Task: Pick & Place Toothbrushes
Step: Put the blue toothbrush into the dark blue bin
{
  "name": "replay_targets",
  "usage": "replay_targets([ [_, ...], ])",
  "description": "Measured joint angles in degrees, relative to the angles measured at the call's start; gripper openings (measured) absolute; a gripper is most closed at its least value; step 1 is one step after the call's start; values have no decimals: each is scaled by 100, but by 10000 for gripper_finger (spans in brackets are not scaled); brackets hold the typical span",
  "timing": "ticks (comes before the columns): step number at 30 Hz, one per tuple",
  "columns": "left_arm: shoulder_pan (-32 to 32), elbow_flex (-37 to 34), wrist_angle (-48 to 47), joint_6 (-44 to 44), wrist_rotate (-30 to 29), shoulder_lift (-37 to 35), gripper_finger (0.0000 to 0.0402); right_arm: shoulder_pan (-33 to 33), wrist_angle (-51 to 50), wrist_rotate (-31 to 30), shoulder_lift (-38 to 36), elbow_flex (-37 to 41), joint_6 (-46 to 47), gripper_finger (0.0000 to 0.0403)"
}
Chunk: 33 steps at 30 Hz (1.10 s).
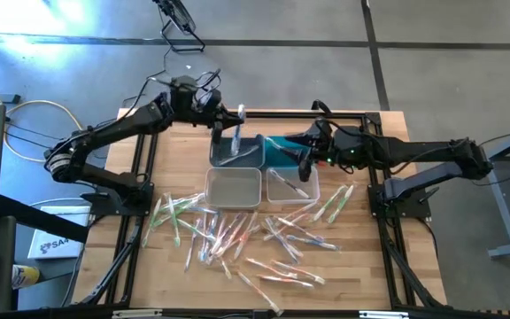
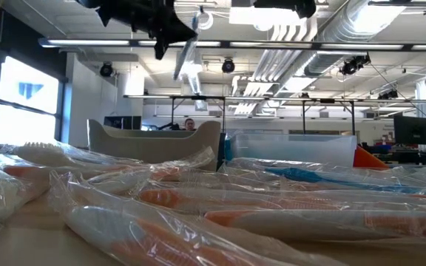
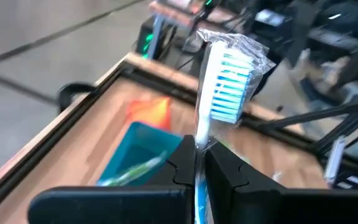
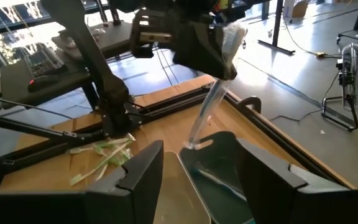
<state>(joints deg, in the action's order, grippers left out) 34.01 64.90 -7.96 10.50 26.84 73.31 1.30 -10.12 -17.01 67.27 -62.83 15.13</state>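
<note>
Four small rectangular bins (image 1: 234, 188) sit mid-desk (image 1: 352, 257) (one grey, one teal, two clear), with dozens of wrapped toothbrushes (image 1: 237, 235) scattered in front, too many to count. The left gripper (image 3: 199, 163) is clamped on one white-and-blue toothbrush in clear wrapper (image 3: 219, 81), holding it above the grey bin (image 1: 237, 151). The right gripper (image 4: 201, 163) hangs over the teal bin (image 1: 282, 152), fingers spread, holding nothing.

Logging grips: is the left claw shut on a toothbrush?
Yes. The left claw is shut on a wrapped toothbrush, its fingers pinching the handle.
</note>
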Motion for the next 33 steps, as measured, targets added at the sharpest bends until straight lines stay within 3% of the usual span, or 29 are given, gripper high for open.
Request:
replay_targets([
  [14,199,455,-1300,-781,-660,1009,8,-2,-138,-104,139,0,27,183],
  [28,1,458,-1565,-1074,-838,1953,8,-2,-324,-173,148,0,171,183],
  [33,-259,458,-1604,-1167,-1202,2158,8,0,-327,-276,148,0,160,183],
])
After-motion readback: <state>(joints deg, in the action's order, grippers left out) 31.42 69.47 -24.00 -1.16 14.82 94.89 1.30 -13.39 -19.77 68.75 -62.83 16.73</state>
